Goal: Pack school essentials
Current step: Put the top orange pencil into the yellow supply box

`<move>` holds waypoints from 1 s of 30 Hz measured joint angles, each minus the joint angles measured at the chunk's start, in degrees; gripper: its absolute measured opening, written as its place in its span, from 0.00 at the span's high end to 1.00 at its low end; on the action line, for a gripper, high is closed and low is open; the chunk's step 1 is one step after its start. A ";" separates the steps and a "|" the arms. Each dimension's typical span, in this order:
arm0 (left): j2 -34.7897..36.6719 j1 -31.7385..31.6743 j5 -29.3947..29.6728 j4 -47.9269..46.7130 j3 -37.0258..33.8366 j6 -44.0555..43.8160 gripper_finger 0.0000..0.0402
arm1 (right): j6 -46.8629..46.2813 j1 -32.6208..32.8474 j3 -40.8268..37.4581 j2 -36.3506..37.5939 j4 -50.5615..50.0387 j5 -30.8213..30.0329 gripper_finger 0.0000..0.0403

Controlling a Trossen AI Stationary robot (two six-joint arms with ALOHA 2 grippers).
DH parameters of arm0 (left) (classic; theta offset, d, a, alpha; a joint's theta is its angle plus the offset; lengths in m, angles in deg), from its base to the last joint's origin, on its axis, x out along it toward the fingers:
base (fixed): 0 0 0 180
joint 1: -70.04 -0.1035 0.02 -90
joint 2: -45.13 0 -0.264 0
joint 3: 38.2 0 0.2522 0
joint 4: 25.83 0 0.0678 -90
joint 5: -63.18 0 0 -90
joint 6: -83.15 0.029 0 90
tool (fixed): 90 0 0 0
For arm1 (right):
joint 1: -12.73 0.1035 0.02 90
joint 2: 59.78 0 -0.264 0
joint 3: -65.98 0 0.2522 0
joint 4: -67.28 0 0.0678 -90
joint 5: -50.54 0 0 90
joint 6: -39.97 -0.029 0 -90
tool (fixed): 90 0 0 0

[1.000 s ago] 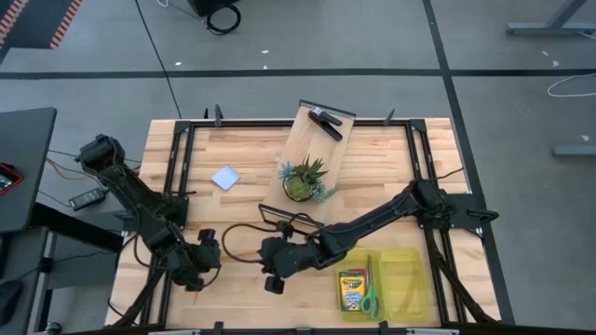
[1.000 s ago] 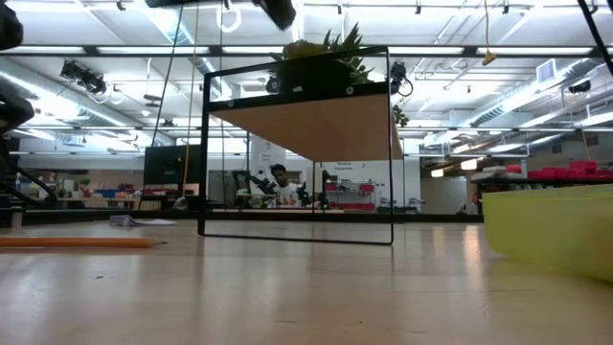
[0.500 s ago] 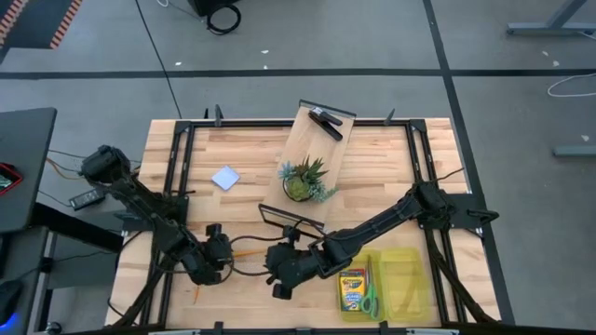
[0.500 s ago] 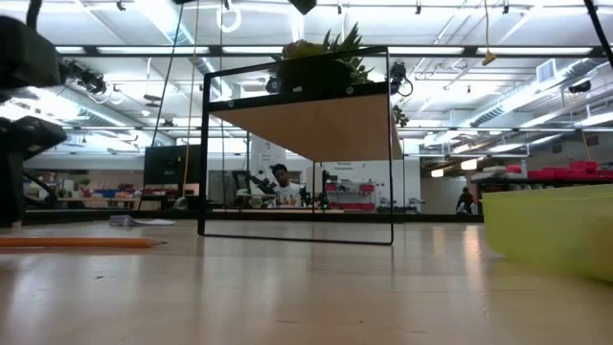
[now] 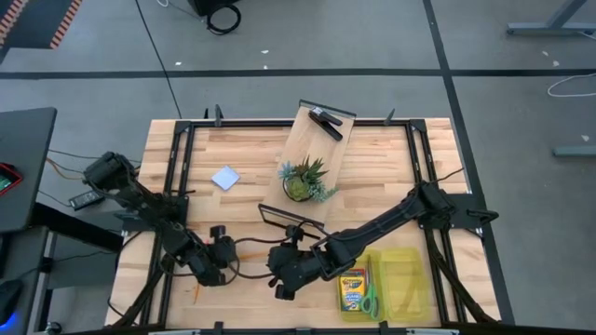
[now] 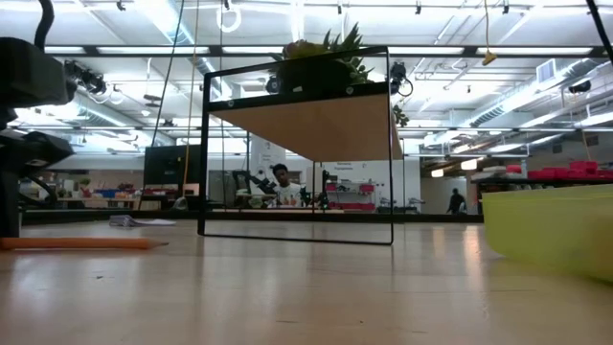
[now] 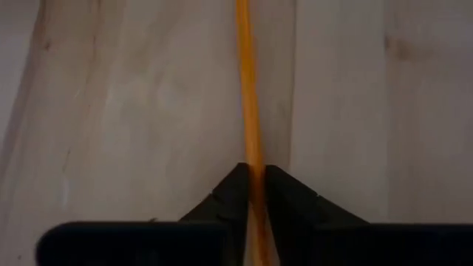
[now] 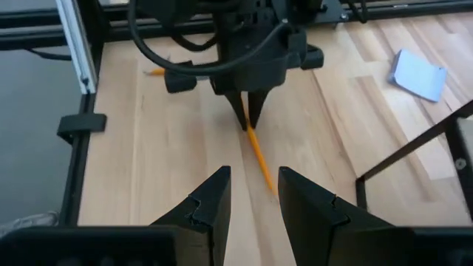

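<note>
1. Orange is the pencil [image 7: 249, 125] lying on the pale wooden table [image 5: 372, 177] toward the near left, between the two grippers.
2. The left gripper [image 8: 247, 112] is down at the table on that pencil's left end; its two dark fingers [image 7: 231, 193] stand close together with the pencil running between them, so the jaws are closed on the pencil.
3. In the low view the pencil [image 6: 77, 243] lies flat on the wood at the left, with the left arm's dark bulk above its end.
4. The right gripper [image 8: 253, 191] hovers just to the right of the pencil's free end, facing the left gripper; its jaws stand apart and hold nothing.
5. A second orange pencil [image 5: 196, 291] lies at the near left edge of the table, apart from both grippers.
6. A yellow-green tray [image 5: 408, 284] sits at the near right corner, and the crayon box [image 5: 351, 290] and the green-handled scissors [image 5: 370, 295] lie in it side by side, the scissors to the right of the box.
7. The small pale blue-white pad [image 5: 225, 178] lies flat on the far left part of the table, well apart from the tray.
8. A tilted wooden board in a black frame [image 5: 312, 154] stands mid-table, carrying a spiky green potted plant [image 5: 304, 180] and, at its far end, a black clip-like object [image 5: 325, 121].
9. In the low view, a person [image 6: 281, 182] shows in the room beyond the table.
</note>
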 joint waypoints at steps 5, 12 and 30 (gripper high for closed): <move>-0.15 -0.04 -0.19 2.66 -0.10 0.44 0.95 | -0.69 0.42 4.70 0.16 -8.29 -0.14 0.70; -2.21 -0.45 -0.54 9.07 -0.13 0.43 0.91 | -2.85 1.92 8.91 1.79 -16.62 1.22 0.70; -15.23 -7.06 -1.53 14.72 11.71 11.26 0.91 | -7.15 6.76 8.82 18.15 -25.11 3.78 0.70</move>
